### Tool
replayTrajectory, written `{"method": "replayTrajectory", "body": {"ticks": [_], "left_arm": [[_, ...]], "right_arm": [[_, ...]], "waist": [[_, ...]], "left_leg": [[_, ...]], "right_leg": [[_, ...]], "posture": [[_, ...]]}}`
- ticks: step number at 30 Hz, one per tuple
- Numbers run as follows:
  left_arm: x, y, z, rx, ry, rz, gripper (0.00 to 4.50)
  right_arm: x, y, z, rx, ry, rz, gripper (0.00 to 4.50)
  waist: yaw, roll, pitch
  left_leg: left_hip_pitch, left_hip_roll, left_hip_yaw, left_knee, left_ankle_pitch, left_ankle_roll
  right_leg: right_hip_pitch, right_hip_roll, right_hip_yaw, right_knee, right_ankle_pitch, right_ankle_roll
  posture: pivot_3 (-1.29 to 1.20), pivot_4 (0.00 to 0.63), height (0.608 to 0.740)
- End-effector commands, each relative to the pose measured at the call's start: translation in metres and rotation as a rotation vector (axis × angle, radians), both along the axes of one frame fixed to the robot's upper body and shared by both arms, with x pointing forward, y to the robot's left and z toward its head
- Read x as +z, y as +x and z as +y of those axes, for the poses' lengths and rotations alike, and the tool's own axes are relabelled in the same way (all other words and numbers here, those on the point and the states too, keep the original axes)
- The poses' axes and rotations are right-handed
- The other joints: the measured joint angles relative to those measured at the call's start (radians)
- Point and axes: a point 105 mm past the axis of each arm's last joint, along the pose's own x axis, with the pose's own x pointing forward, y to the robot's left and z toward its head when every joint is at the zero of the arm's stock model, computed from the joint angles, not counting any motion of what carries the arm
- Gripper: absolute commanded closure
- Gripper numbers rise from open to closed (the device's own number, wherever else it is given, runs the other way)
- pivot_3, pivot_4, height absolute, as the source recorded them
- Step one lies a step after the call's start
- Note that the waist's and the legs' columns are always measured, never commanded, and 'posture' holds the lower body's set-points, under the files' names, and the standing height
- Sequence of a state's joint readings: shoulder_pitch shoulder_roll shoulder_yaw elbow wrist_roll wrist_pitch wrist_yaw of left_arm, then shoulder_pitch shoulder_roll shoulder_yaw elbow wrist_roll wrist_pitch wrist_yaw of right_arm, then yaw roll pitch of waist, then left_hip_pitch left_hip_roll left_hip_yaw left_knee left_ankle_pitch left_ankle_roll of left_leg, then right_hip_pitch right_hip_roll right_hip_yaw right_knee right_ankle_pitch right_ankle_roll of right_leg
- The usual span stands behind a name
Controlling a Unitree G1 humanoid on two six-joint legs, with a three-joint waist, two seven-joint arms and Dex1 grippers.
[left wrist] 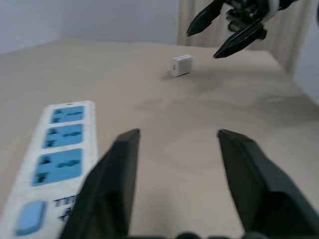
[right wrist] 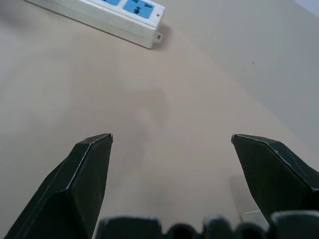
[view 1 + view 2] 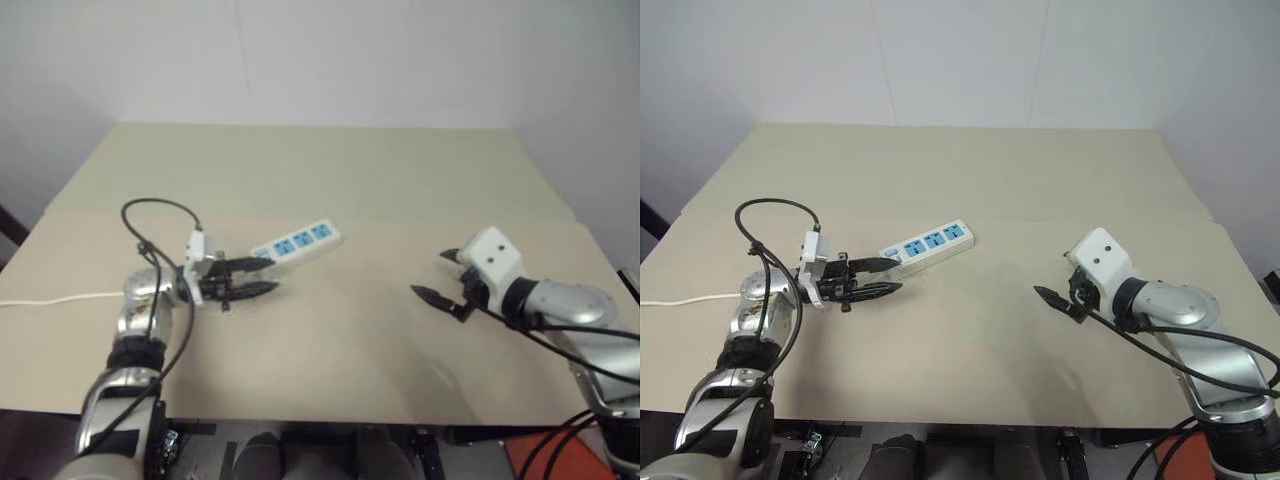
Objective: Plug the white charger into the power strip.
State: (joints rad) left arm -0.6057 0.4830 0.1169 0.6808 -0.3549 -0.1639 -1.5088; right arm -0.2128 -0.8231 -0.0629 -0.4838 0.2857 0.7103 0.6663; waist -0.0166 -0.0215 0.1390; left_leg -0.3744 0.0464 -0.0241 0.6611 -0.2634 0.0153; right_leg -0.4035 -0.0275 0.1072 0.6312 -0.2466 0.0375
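Both pincers spread and empty, charger not plugged in.
Power strip (image 3: 929,242) is lying flat on the counter (image 3: 970,170); left pincer (image 3: 888,277) is hovering just beside its switch end, gripping nothing. White charger (image 1: 181,65) is sitting on the counter well apart from the strip, near the right pincer (image 3: 1058,290), which is gaping wide, holding nothing.

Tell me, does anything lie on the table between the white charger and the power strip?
Nothing visible does. The charger lies alone on the table, and only bare tabletop separates it from the power strip. The right gripper hangs close to the charger with its jaws open.
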Motion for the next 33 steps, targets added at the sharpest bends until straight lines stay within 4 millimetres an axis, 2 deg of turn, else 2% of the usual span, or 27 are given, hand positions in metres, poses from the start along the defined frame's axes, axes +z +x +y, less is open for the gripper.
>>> {"method": "replayTrajectory", "body": {"ticks": [1,3,4,9,16,26,33], "left_arm": [[0.016,0.013,0.015,0.104,-0.001,-0.098,0.82],[0.016,0.020,0.019,0.156,-0.004,-0.114,0.17],[0.016,0.025,0.021,0.191,-0.007,-0.129,0.04],[0.010,0.038,0.024,0.276,-0.003,-0.130,0.04],[-0.005,0.046,0.027,0.351,0.054,-0.121,0.04],[-0.020,0.043,0.013,0.318,-0.037,-0.022,0.04],[-0.030,0.047,0.013,0.363,0.011,0.011,0.04]], "right_arm": [[0.011,0.003,0.000,-0.001,-0.002,-0.054,0.00],[0.011,0.003,-0.001,-0.001,-0.002,-0.053,0.00],[0.011,0.003,0.000,-0.001,-0.002,-0.052,0.00],[0.010,0.003,-0.001,-0.005,-0.002,-0.050,0.00],[0.011,-0.001,-0.004,-0.012,-0.010,-0.049,0.00],[0.012,-0.004,-0.007,-0.026,-0.023,-0.048,0.00],[0.014,-0.007,-0.008,-0.029,-0.029,-0.044,0.00]], "waist": [[0.000,0.000,0.000],[0.000,0.000,0.000],[0.000,0.000,0.000],[0.001,0.000,0.000],[0.002,0.000,0.000],[0.002,0.000,0.000],[0.002,0.000,0.000]], "left_leg": [[0.000,0.000,0.000,0.000,0.000,0.000],[0.000,0.000,0.000,0.000,0.000,0.000],[0.000,0.000,0.000,0.000,0.000,0.000],[-0.001,0.000,0.000,0.000,0.000,0.000],[-0.001,0.000,0.000,0.000,0.000,0.000],[-0.001,0.000,0.000,0.000,0.000,0.000],[-0.001,0.000,0.000,0.000,0.000,0.000]], "right_leg": [[0.000,0.000,0.000,0.000,0.000,0.000],[0.000,0.000,0.000,0.000,0.000,0.000],[0.000,0.000,0.000,0.000,0.000,0.000],[0.000,0.000,0.000,-0.001,0.000,0.000],[0.000,0.000,0.000,-0.001,0.000,0.000],[0.000,0.000,0.000,0.000,0.000,0.000],[0.000,0.000,0.000,0.000,0.000,0.000]], "posture": [[0.00,0.150,0.740],[0.00,0.150,0.740],[0.00,0.150,0.740],[0.00,0.150,0.740],[0.00,0.150,0.740],[0.00,0.150,0.740],[0.00,0.150,0.740]]}}
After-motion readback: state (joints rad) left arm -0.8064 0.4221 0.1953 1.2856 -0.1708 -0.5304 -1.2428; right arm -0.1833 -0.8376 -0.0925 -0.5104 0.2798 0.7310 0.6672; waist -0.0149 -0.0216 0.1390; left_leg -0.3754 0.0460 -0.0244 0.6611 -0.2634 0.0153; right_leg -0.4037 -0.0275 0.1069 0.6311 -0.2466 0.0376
